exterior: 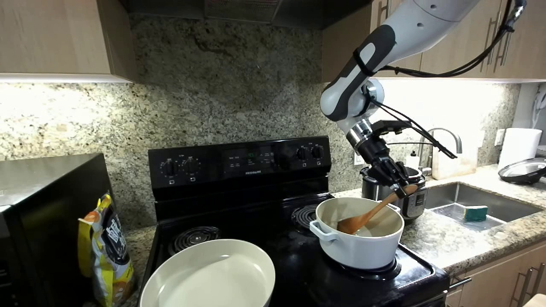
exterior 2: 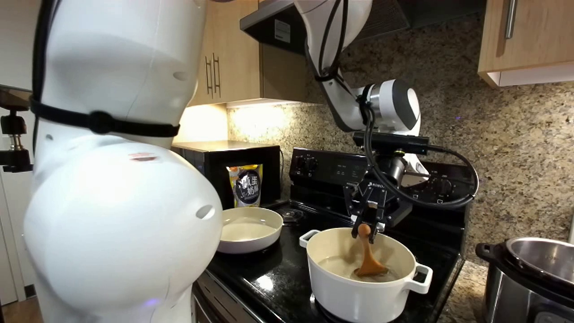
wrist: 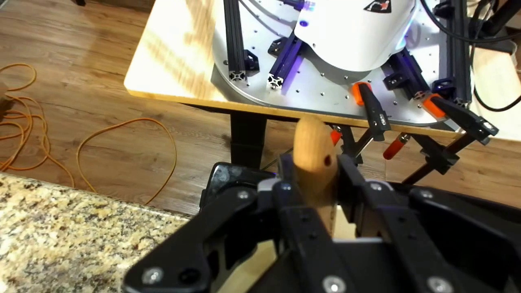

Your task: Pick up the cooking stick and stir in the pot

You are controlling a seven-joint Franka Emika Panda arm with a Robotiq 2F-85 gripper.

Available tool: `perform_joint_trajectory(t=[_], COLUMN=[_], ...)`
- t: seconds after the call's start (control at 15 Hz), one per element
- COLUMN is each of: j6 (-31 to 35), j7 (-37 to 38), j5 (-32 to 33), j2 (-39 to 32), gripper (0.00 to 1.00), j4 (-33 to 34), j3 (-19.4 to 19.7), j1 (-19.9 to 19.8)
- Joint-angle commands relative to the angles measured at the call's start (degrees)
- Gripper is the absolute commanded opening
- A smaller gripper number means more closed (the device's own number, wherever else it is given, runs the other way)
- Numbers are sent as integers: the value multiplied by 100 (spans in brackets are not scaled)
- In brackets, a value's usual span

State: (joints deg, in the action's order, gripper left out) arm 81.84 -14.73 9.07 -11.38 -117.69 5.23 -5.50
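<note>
Fingers (wrist: 352,175), dark and narrow, are pinching the wooden spoon (exterior 2: 368,255) near the rounded end of its handle, one pressing on each side, with the tip poking out past them. From there the spoon is slanting down into the white pot (exterior 2: 354,298), its broad head sitting low inside and dipping into what is looking like clear liquid (exterior 2: 343,269); whether it is touching the bottom, I cannot tell. The pot itself is standing on a burner (exterior: 394,269) of the black stove (exterior: 298,264), on the side nearer the sink (exterior: 503,204), with its small handles jutting out. Well apart from it, toward the stove's opposite side, a shallow white pan (exterior: 213,277) is resting. Past the pan, a yellow-and-grey bag (exterior: 111,256) is standing upright just beside a black box-shaped appliance (exterior: 55,192). On the granite counter (exterior: 435,251) next to the stove, a steel cooker (exterior 2: 511,285) is standing with its top open, and a green sponge (exterior: 475,213) is showing at the sink. Seen from the wrist, the handle's end is pointing past the fingers, a small dark hole showing in it, while an orange cord (wrist: 142,119) is lying in loose curves over the wooden floor (wrist: 93,93).
</note>
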Motion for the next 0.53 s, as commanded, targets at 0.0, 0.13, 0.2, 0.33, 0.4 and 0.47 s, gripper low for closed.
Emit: perform_joint_trajectory(t=[0.0, 0.13, 0.2, 0.33, 0.4, 0.47], j6=[-70, 59, 100, 151, 156, 164], j7=[95, 91, 98, 36, 33, 42], j5=[294, 373, 383, 327, 305, 295], j2=[-134, -33, 1, 31, 38, 45], gripper=[10, 10, 10, 10, 10, 10], j4=[-1, -190, -245, -278, -286, -299], j3=[-123, -155, -160, -140, -128, -118], j1=[87, 102, 97, 49, 34, 24])
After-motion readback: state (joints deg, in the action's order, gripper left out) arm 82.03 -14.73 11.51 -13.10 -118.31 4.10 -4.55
